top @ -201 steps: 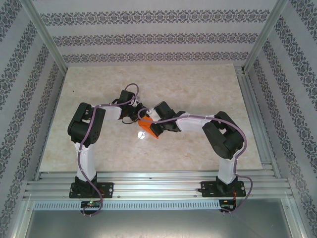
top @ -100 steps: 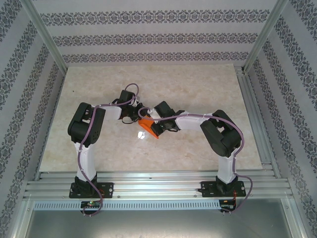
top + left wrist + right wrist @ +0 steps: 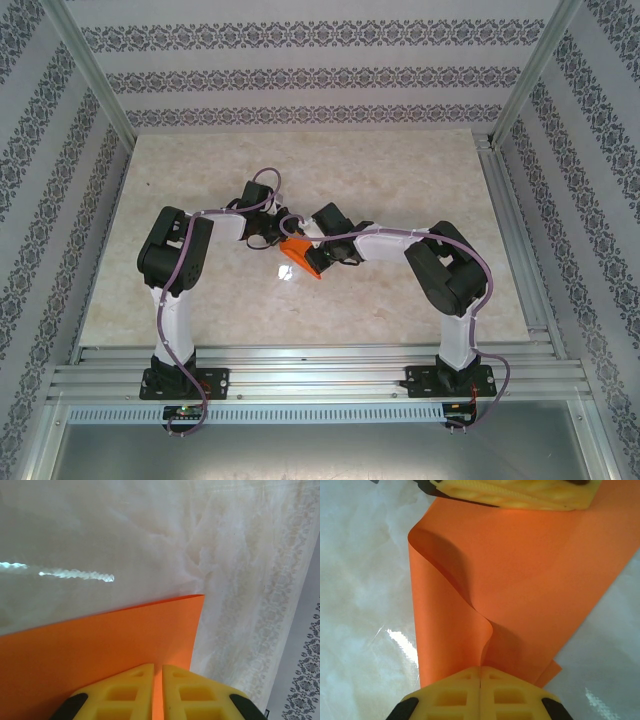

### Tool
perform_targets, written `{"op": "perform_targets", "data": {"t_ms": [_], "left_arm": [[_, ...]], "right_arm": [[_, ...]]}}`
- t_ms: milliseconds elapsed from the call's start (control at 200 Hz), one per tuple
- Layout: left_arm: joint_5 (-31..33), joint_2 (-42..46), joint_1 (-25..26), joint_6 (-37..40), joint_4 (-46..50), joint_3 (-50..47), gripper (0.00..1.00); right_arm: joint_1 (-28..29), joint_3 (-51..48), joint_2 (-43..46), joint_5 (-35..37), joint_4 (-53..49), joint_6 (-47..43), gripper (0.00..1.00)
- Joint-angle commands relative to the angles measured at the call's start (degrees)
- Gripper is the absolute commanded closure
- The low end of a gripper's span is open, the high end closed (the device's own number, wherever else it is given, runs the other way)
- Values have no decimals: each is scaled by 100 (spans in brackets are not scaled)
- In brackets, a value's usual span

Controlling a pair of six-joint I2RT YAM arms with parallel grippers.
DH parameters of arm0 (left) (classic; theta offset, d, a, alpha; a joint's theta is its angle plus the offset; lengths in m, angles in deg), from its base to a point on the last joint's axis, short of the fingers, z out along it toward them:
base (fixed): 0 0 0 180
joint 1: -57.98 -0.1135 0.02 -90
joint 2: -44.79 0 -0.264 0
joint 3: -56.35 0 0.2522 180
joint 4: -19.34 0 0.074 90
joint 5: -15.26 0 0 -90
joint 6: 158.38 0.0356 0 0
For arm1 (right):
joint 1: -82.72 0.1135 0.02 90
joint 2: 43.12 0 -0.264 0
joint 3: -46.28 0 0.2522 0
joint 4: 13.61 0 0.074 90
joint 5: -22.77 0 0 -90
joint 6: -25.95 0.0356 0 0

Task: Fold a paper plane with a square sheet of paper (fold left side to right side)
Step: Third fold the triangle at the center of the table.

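The square sheet of paper [image 3: 299,262] is bright orange and folded over on itself, lying on the marble table between both arms. My left gripper [image 3: 280,241] is shut on one edge of it. In the left wrist view its yellow fingers [image 3: 125,687] pinch the sheet [image 3: 100,645] near a corner, with only the paper in the thin gap at the left gripper [image 3: 158,666]. My right gripper [image 3: 480,669] is shut on the opposite edge, where one layer of the sheet [image 3: 530,575] curls up in a soft wave. In the top view the right gripper [image 3: 312,252] sits just right of the paper.
The left gripper's yellow finger [image 3: 515,492] lies across the far end of the sheet in the right wrist view. A glare spot [image 3: 287,277] shines on the table just in front of the paper. Patterned walls and metal posts [image 3: 90,75] enclose the table.
The right forearm has edged slightly left. Both grippers stay shut on the paper, which keeps its place.
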Motion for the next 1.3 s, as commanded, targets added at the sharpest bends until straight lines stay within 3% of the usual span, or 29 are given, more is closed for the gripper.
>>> {"op": "perform_targets", "data": {"t_ms": [0,395,1154,1294], "left_arm": [[187,-261,83,148,265,16,86],[187,-283,82,143,271,12,87],[130,-261,89,151,267,30,87],[53,-46,50,203,296,53,80]], "right_arm": [[-89,126,19,-57,-5,91,99],[-163,-9,320,-210,120,129,98],[-156,59,-310,-69,-238,214,99],[-152,-1,-334,-55,-258,210,99]]}}
